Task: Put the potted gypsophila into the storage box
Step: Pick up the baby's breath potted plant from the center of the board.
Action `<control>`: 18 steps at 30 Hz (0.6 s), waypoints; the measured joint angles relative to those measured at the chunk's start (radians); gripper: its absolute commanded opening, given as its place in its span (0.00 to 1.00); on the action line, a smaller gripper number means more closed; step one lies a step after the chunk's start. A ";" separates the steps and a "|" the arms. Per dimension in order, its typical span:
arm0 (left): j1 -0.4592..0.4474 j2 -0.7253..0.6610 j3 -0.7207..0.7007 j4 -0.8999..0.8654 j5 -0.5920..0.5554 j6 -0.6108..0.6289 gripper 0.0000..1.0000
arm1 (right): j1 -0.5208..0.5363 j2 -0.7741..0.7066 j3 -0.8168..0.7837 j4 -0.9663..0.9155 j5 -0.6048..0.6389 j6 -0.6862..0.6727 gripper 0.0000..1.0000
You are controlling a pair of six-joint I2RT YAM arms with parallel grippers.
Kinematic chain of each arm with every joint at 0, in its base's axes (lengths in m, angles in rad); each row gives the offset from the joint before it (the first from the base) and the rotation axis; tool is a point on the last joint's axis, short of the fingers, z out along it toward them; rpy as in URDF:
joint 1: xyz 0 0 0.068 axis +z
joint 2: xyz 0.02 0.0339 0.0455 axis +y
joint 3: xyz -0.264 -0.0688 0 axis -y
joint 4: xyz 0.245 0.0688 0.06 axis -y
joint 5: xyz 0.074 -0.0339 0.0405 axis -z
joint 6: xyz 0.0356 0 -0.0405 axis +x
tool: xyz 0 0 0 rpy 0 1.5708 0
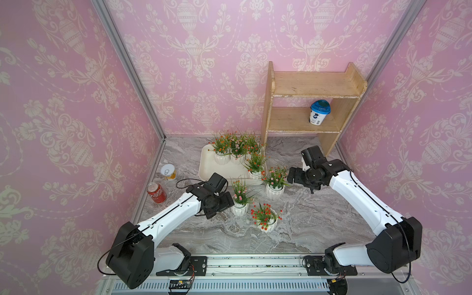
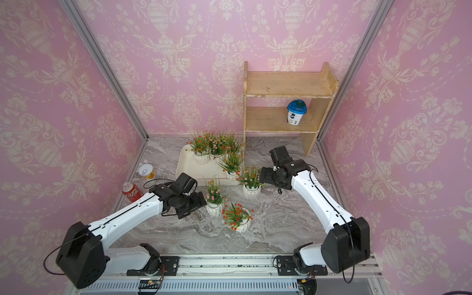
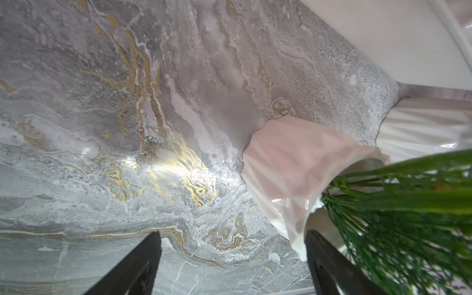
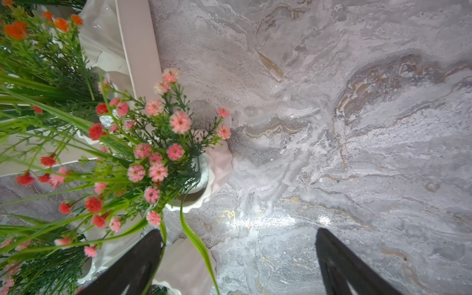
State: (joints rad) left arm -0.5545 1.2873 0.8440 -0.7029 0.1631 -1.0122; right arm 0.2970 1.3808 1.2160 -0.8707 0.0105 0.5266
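Note:
The cream storage box holds several potted gypsophila along its back and right side. Three more stand on the marble in front: a pink-flowered one by the box's corner, a grassy pink one, and a red one. My left gripper is just left of the grassy pot. In the left wrist view the gripper is open over bare marble, with that pot's rim close beside one finger. My right gripper hangs open right of the pink pot, empty.
A wooden two-tier shelf stands at the back right with a blue-lidded tub on its lower tier. A red cola can and a yellow can sit at the table's left edge. Pink walls close three sides.

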 measured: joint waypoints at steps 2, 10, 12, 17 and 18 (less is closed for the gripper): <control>0.000 0.013 0.003 0.009 0.000 0.000 0.89 | -0.006 0.000 -0.005 0.003 -0.003 -0.002 0.96; -0.006 0.063 0.012 0.038 0.000 0.000 0.88 | -0.016 0.000 -0.023 0.019 -0.014 -0.002 0.96; -0.006 0.070 0.013 0.044 0.000 0.000 0.86 | -0.018 0.000 -0.036 0.032 -0.015 -0.002 0.96; -0.007 0.088 0.017 0.051 0.000 0.000 0.81 | -0.026 0.000 -0.066 0.036 -0.021 -0.002 0.96; -0.007 0.092 0.020 0.052 0.000 0.000 0.79 | -0.027 0.000 -0.066 0.037 -0.022 -0.002 0.95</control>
State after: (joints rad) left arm -0.5617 1.3792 0.8642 -0.6510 0.1627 -1.0119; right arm 0.2703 1.3811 1.1503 -0.8341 -0.0113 0.5243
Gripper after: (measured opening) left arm 0.817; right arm 0.956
